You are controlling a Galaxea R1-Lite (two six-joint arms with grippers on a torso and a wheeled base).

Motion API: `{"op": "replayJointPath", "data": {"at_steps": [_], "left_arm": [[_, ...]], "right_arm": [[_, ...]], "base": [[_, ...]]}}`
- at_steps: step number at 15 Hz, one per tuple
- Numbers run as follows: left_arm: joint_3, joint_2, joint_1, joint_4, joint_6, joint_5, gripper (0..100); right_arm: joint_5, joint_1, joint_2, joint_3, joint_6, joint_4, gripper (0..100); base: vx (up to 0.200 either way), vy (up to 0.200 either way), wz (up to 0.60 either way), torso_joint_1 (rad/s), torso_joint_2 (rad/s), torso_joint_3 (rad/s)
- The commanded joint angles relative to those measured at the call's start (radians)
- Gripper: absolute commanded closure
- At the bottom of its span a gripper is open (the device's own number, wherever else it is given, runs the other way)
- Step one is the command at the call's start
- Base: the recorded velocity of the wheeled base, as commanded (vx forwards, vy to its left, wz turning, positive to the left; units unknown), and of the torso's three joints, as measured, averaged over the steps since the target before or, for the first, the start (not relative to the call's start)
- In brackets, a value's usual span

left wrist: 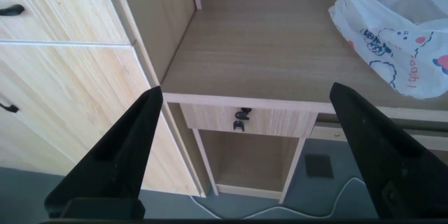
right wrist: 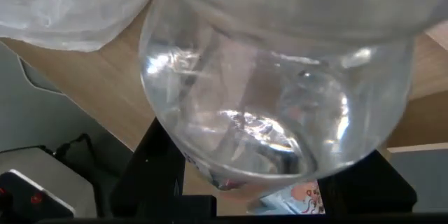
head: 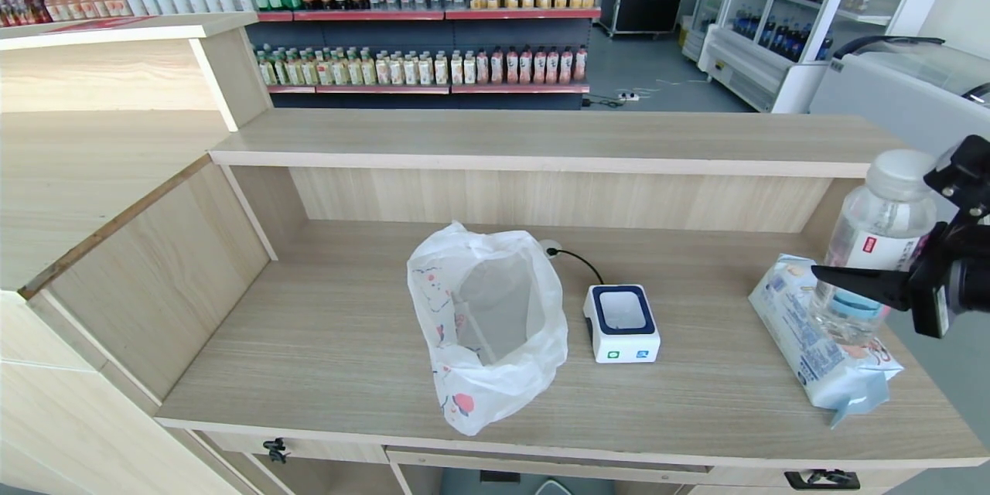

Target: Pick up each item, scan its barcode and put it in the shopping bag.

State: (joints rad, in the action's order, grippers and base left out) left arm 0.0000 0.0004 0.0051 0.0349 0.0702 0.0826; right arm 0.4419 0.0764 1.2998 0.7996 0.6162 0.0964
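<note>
- Right claw [head: 866, 290] is gripping the water bottle [head: 882, 240] low on its body, fingers closed on it.
- Bottle is hanging upright at the right end of the surface [head: 348, 340], over the wipes pack [head: 812, 348], and looking lifted clear of it.
- The low grip is leaving only part of the label band uncovered, probably so the barcode can face the reader.
- Scanner [head: 621, 322] is lying window-up just beside the shopping bag [head: 433, 302], between bag and bottle, making the scan-to-drop move short.
- Bag is standing mid-surface with its mouth gaping upward for dropping items in; inside is looking empty.
- Left claw [left wrist: 246, 91] is hanging wide apart, holding nothing, off the front left corner and well apart from the bag, likely keeping clear.
- Wipes pack is lying flat, waiting its turn.
</note>
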Motion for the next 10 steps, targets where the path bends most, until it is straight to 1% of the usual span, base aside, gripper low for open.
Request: {"op": "replayJointPath", "data": {"at_steps": [1, 2, 3, 4, 5, 7, 8, 9, 10], "left_arm": [[0.000, 0.000, -0.001, 0.000, 0.000, 0.000, 0], [0.000, 0.000, 0.001, 0.000, 0.000, 0.000, 0], [0.000, 0.000, -0.001, 0.000, 0.000, 0.000, 0], [0.000, 0.000, 0.001, 0.000, 0.000, 0.000, 0], [0.000, 0.000, 0.001, 0.000, 0.000, 0.000, 0], [0.000, 0.000, 0.001, 0.000, 0.000, 0.000, 0], [0.000, 0.000, 0.001, 0.000, 0.000, 0.000, 0], [0.000, 0.000, 0.001, 0.000, 0.000, 0.000, 0], [0.000, 0.000, 0.001, 0.000, 0.000, 0.000, 0]], "right_arm": [[-0.042, 0.005, 0.029, 0.015, 0.004, 0.011, 100], [-0.075, 0.003, 0.041, 0.015, 0.005, 0.043, 100], [-0.091, 0.005, 0.076, 0.007, 0.007, 0.117, 100], [-0.092, 0.005, 0.102, 0.009, 0.020, 0.152, 100], [-0.091, 0.005, 0.130, 0.012, 0.066, 0.183, 100], [-0.081, 0.028, 0.182, 0.020, 0.142, 0.201, 100], [-0.069, 0.045, 0.210, 0.018, 0.212, 0.221, 100], [-0.032, 0.063, 0.236, 0.010, 0.255, 0.241, 100], [-0.032, 0.063, 0.236, 0.010, 0.255, 0.241, 100]], "base": [[0.000, 0.000, 0.60, 0.002, 0.00, 0.002], [0.000, 0.000, 0.60, 0.002, 0.00, 0.002], [0.000, 0.000, 0.60, -0.002, 0.00, 0.012], [0.000, 0.000, 0.60, -0.002, 0.00, 0.002], [0.000, 0.000, 0.60, 0.012, 0.01, -0.002], [0.000, 0.000, 0.60, 0.005, 0.00, 0.000], [0.000, 0.000, 0.00, 0.000, 0.00, 0.000], [0.000, 0.000, 0.00, 0.000, 0.00, 0.000], [0.000, 0.000, 0.00, 0.000, 0.00, 0.000]]}}
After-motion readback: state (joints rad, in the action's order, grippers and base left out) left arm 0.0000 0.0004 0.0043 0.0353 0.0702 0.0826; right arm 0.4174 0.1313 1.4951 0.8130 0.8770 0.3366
